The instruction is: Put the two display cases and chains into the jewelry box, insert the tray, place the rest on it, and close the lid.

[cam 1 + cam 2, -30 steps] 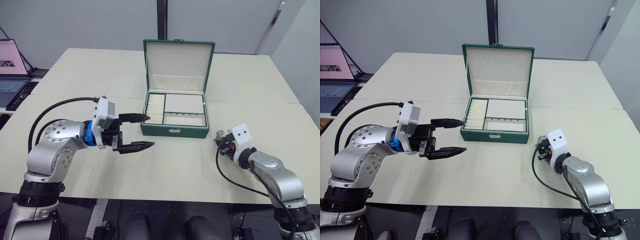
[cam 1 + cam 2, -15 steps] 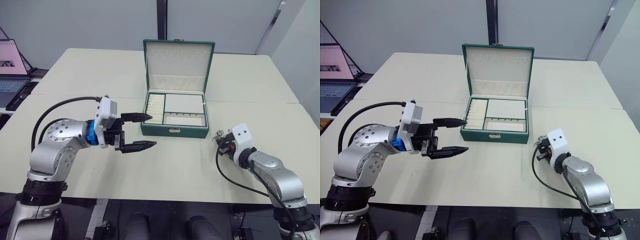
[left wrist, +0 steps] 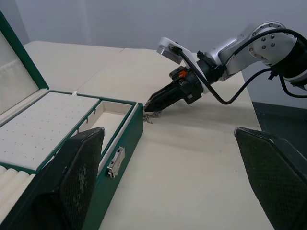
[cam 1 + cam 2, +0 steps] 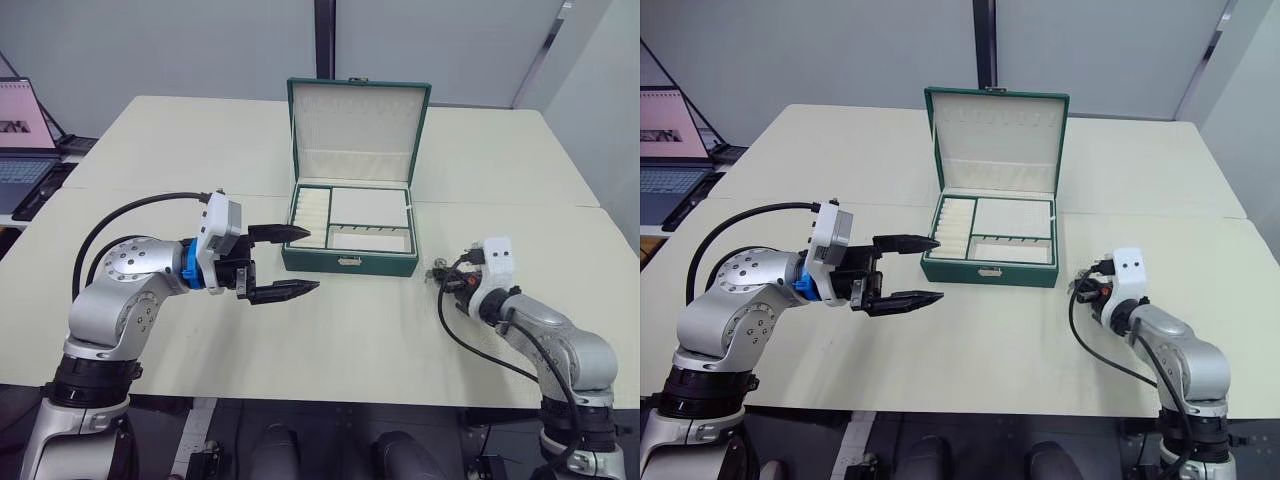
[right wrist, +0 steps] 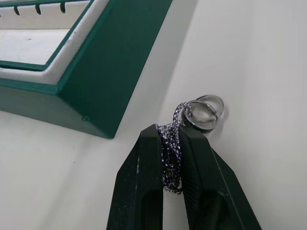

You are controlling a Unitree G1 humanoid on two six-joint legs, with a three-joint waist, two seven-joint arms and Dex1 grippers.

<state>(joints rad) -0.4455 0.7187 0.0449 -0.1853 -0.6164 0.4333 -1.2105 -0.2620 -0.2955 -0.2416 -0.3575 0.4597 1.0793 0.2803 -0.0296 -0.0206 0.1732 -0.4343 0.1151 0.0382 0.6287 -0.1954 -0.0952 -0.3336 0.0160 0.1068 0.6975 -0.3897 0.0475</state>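
Observation:
The dark green jewelry box (image 4: 349, 262) stands open mid-table, its lid (image 4: 357, 120) upright behind it. The cream tray (image 4: 368, 207) with its ring rolls sits in the box. My left gripper (image 4: 308, 260) is open and empty, just off the box's front left corner. My right gripper (image 5: 170, 136) is shut on a silvery chain (image 5: 201, 111), whose rings stick out past the fingertips. It is low over the table beside the box's front right corner, as the left wrist view shows (image 3: 148, 103). The two display cases are out of view.
An open laptop (image 4: 25, 140) sits at the far left, off the table. The cream table (image 4: 350, 340) runs wide in front of the box and between my arms. A seam crosses it behind the box.
My left gripper has moved a little to the right, closer to the box. The right wrist has shifted right and turned, while its fingertips and the chain stay by the box corner.

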